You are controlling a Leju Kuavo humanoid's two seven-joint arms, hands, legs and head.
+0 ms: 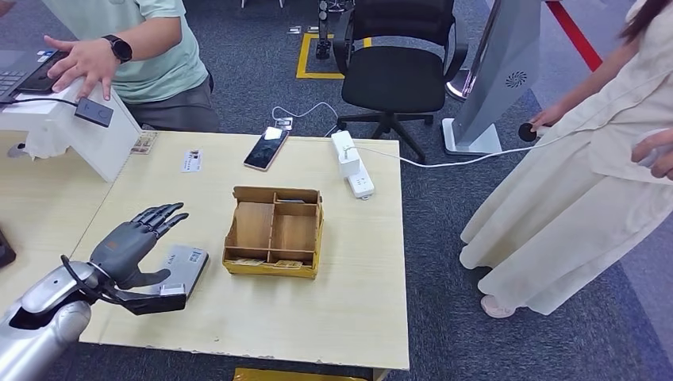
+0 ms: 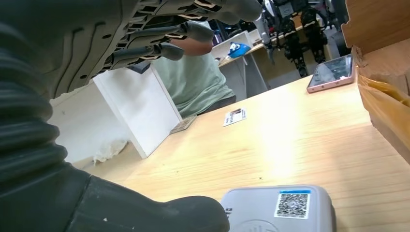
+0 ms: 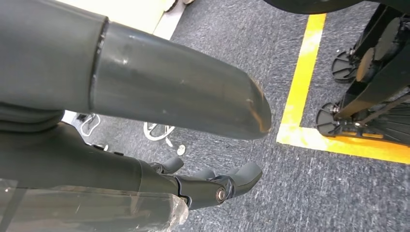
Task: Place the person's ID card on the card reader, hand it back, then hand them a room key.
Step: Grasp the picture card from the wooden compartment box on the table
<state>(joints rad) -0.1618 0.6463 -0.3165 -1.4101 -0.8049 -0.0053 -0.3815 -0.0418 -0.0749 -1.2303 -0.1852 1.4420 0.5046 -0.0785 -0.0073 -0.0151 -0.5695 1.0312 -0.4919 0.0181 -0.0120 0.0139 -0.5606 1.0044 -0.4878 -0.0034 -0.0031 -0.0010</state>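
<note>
nearest the head camera, the robot's left hand (image 1: 131, 242) hangs over the near left part of the pale wooden table (image 1: 349, 302), fingers stretched apart and holding nothing. just beside its thumb lies the grey card reader (image 1: 184, 266); the left wrist view shows a square qr code sticker with a blue strip on the reader's top, the printing too small to read. the right hand (image 3: 212, 186) appears in its own wrist view above dark carpet with a yellow floor line, fingers open and holding nothing.

mid-table stands an open wooden organiser box (image 1: 274, 230) split into compartments. beyond it, near the far edge, the id card (image 1: 191, 160) lies flat on the table, well apart from the reader; its print cannot be read. a phone (image 1: 266, 148) lies to its right, and a white power strip (image 1: 352, 164) further right. a white box (image 1: 75, 131) sits at the far left under a seated person's hand (image 1: 83, 62). a second person (image 1: 579, 167) stands right of the table.
</note>
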